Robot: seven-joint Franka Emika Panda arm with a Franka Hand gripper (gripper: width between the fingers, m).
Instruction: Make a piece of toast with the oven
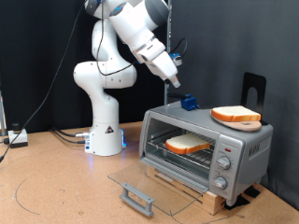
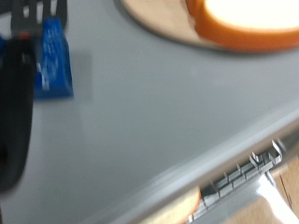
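Observation:
The silver-grey oven (image 1: 245, 147) stands on a wooden board with its glass door (image 1: 154, 180) folded down open. One slice of toast (image 1: 190, 144) lies on the wire rack inside. A second, alike slice (image 1: 235, 116) lies on a plate on the oven's roof; it also shows in the wrist view (image 2: 248, 23). My gripper (image 1: 174, 83) hangs empty above the roof's end towards the exterior view's left, over a small blue object (image 1: 190, 102). In the wrist view one dark finger (image 2: 13, 112) shows beside that blue object (image 2: 53, 61), with nothing held.
The white arm's base (image 1: 105, 131) stands left of the oven in the exterior view on the brown table, with cables (image 1: 67, 136) beside it. The door's handle (image 1: 135, 197) juts towards the exterior view's bottom. A dark stand (image 1: 253, 89) rises behind the oven.

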